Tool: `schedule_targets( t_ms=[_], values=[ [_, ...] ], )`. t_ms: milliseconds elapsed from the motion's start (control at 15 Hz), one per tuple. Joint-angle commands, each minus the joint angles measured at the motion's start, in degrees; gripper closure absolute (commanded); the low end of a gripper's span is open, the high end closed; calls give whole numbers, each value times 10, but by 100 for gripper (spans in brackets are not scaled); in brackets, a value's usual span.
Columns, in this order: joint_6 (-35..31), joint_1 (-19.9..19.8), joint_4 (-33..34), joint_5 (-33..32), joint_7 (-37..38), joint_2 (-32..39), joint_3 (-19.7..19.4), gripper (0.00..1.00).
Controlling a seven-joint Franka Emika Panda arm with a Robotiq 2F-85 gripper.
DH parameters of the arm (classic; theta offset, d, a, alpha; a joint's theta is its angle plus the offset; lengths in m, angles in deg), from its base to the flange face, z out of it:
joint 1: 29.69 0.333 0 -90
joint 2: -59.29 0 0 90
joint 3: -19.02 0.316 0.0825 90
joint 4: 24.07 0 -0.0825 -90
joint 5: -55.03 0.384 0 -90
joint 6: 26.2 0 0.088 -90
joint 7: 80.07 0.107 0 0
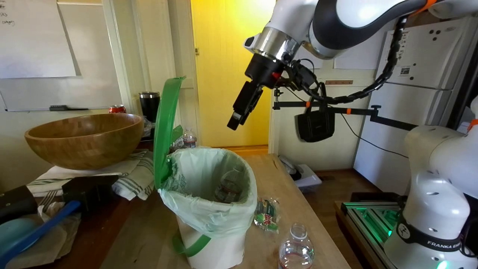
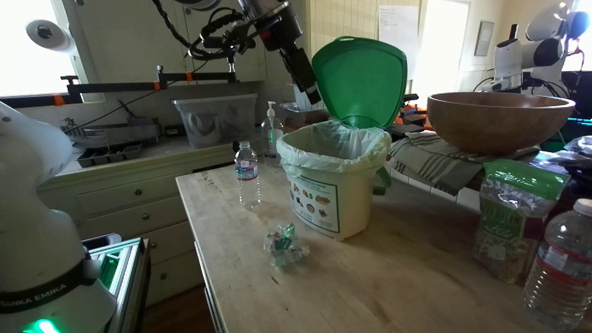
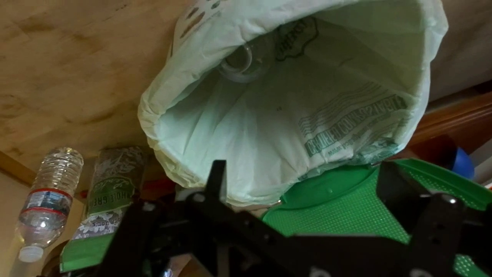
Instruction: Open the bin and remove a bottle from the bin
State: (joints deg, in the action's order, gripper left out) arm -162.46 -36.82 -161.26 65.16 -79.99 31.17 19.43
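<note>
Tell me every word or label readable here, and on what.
"FRANKA EMIKA": black band around the robot's base.
"PAPER": printed panel on the bin.
"COMPOSTABLE", probably: the bin's bag liner.
"GREEN", probably: food bag.
Too small or blurred: the rest, including print on the bottle in the bin, other bottles, the wrapper and the wall sheet.

Lid (image 3: 346, 209): fine-textured plastic
Liner (image 1: 213, 221): thin, crinkled plastic
Counter (image 2: 370, 286): matt wood
Bowl (image 1: 85, 150): smooth wood
Packet (image 1: 266, 215) near counter edge: shiny plastic
</note>
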Motion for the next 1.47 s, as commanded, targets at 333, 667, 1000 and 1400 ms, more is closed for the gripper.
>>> schedule_targets(
  t_ms=[333, 667, 1000, 1400],
  values=[
    [71, 16, 34, -90, -37, 56, -25, 0],
    [72, 27, 36, -91, -74, 87, -33, 0],
    [74, 38, 40, -86, -120, 110, -44, 0],
    [61, 48, 44, -83, -160, 130, -49, 0]
  ],
)
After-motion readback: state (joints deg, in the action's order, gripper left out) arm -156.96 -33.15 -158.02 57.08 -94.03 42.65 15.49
